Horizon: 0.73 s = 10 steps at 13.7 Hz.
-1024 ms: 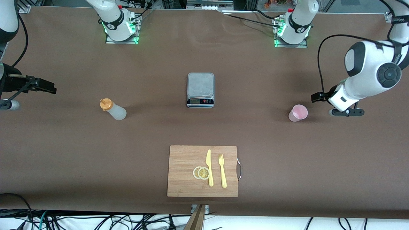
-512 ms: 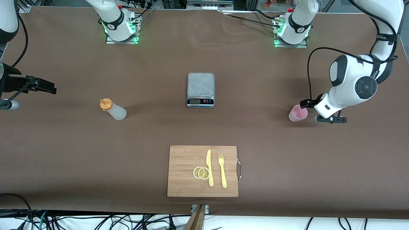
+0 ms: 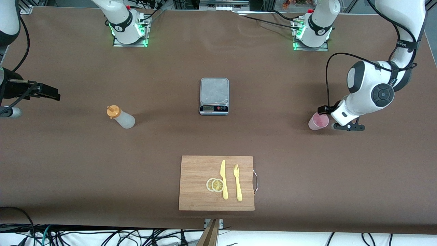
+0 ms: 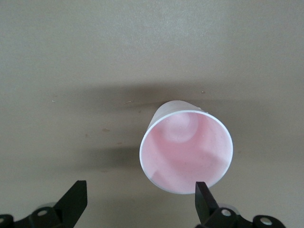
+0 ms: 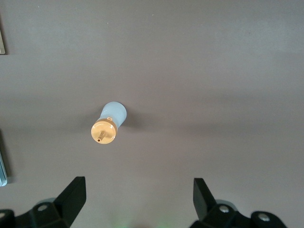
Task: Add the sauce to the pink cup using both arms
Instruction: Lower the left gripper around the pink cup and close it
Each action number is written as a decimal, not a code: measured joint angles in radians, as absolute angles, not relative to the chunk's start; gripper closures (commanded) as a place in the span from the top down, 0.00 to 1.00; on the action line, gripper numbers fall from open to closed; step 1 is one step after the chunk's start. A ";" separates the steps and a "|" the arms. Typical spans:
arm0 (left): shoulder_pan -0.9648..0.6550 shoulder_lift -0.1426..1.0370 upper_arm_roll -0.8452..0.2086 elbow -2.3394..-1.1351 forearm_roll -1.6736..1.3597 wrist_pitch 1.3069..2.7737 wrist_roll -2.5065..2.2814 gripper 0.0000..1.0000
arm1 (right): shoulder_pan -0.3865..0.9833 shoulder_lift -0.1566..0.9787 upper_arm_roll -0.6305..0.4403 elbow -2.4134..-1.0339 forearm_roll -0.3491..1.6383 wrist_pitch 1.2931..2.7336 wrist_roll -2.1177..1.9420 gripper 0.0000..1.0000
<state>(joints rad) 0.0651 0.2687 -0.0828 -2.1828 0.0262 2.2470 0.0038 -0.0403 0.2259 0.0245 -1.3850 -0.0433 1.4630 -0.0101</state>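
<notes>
The cup (image 3: pixel 318 121) stands upright on the table (image 3: pixel 68 164), toward the left arm's end and about midway between the edge by the bases and the edge by the front camera. In the left wrist view the cup (image 4: pixel 186 152) shows its open mouth and pink inside, with one black finger (image 4: pixel 205 202) just at its rim and the other finger well clear of it. The left gripper (image 4: pixel 137 202) is spread wide and holds nothing; in the front view it (image 3: pixel 329 118) sits low, right beside the cup.

The sauce (image 3: pixel 121 117) stands upright toward the right arm's end of the table, level with the cup. The right wrist view looks down on its orange cap (image 5: pixel 103 132). The right gripper (image 5: pixel 137 202) is spread wide and empty, up over the table near that end's edge (image 3: pixel 10 102); the right arm waits.

A scale (image 3: pixel 214 96) sits at mid-table between sauce and cup. A board (image 3: pixel 194 171) lies at the edge by the front camera, carrying two lemon slices (image 3: pixel 215 185), a knife (image 3: pixel 223 179) and a fork (image 3: pixel 237 182).
</notes>
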 measured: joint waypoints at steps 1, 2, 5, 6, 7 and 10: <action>0.065 0.274 -0.083 -2.184 0.026 2.250 0.004 1.00 | -0.040 0.226 0.025 -1.385 -0.043 1.463 -0.010 1.00; 0.065 0.279 -0.083 -2.184 0.026 2.253 0.004 0.99 | -0.040 0.226 0.025 -1.385 -0.043 1.463 -0.011 1.00; 0.065 0.297 -0.083 -2.184 0.032 2.260 0.004 0.99 | -0.040 0.226 0.025 -1.385 -0.043 1.463 -0.011 1.00; 0.065 0.298 -0.083 -2.184 0.032 2.265 0.004 0.99 | -0.040 0.226 0.025 -1.385 -0.043 1.463 -0.011 1.00; 0.065 0.298 -0.083 -2.184 0.033 2.269 0.004 0.99 | -0.040 0.226 0.025 -1.385 -0.043 1.463 -0.011 1.00; 0.065 0.300 -0.082 -2.183 0.033 2.275 0.004 0.99 | -0.040 0.226 0.025 -1.385 -0.043 1.463 -0.011 1.00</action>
<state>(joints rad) 0.0654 0.2997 -0.0819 -2.1829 0.0331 2.2751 0.0038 -0.0400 0.2260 0.0246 -1.3851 -0.0433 1.4635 -0.0114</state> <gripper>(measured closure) 0.004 0.000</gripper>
